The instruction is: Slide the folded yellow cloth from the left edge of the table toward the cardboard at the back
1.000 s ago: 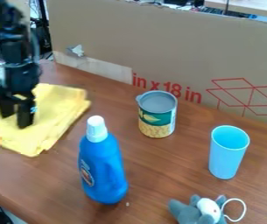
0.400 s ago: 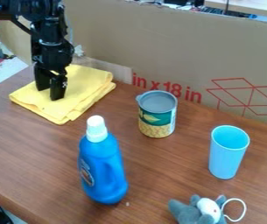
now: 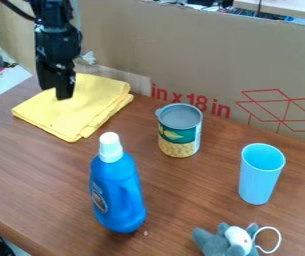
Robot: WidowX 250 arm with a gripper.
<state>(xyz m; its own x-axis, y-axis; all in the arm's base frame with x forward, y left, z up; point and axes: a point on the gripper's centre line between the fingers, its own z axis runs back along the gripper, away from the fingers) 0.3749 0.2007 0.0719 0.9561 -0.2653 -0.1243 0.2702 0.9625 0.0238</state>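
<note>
- Yellow cloth lies folded on the bench, toward the upper left of the camera view, its layered edges facing the can.
- Over that cloth hangs my black claw, pointing down; whether it is wide or narrow, or touches the fabric, I cannot tell.
- Nearer the camera than the cloth, a blue bottle stands upright with its white cap on, well apart from my claw.
- The can, grey on top with a green and yellow label, stands upright between the cloth and the cup.
- I see the light blue cup upright, its mouth up, toward the right.
- A grey and white plush toy lies at the lower edge of the view, near the cup, a white loop at its side.
- Behind them all rises a cardboard panel with red print.
</note>
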